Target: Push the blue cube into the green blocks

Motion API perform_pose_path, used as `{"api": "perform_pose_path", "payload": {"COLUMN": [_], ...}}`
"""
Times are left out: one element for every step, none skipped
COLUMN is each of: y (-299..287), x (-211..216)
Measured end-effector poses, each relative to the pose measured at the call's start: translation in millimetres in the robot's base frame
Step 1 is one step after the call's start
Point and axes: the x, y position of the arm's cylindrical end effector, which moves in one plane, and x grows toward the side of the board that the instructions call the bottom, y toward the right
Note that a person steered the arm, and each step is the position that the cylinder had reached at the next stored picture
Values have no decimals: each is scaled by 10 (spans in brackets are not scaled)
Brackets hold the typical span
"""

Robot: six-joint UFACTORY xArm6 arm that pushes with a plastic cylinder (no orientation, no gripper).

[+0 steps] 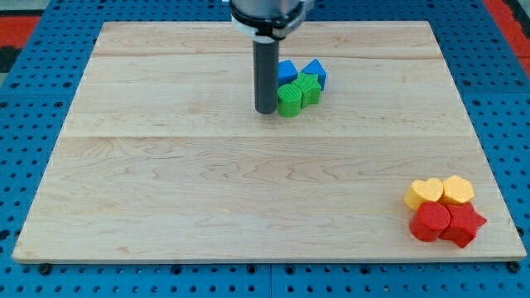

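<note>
On the wooden board (166, 207), near the middle of its top edge, my tip (266, 111) rests just left of the two green blocks (296, 93); it is a bare rod, no claw, holding nothing. The blue cube (315, 72) already touches them, beside another blue block (286, 70), so I judge the push essentially done. Yellow blocks (440, 192) and red blocks (446, 223) sit untouched at the bottom-right corner.

Straight dark cylindrical rod, my tip (266, 111) blunt, black mount with white ring
</note>
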Motion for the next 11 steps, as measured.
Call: {"api": "perform_pose_path", "payload": {"y": [-388,-459,-71,161,223,237,303,318,376,440,416], "x": [-263,-635,-988,-949,-733,-519,-430,-426,-435,-443,-439]}}
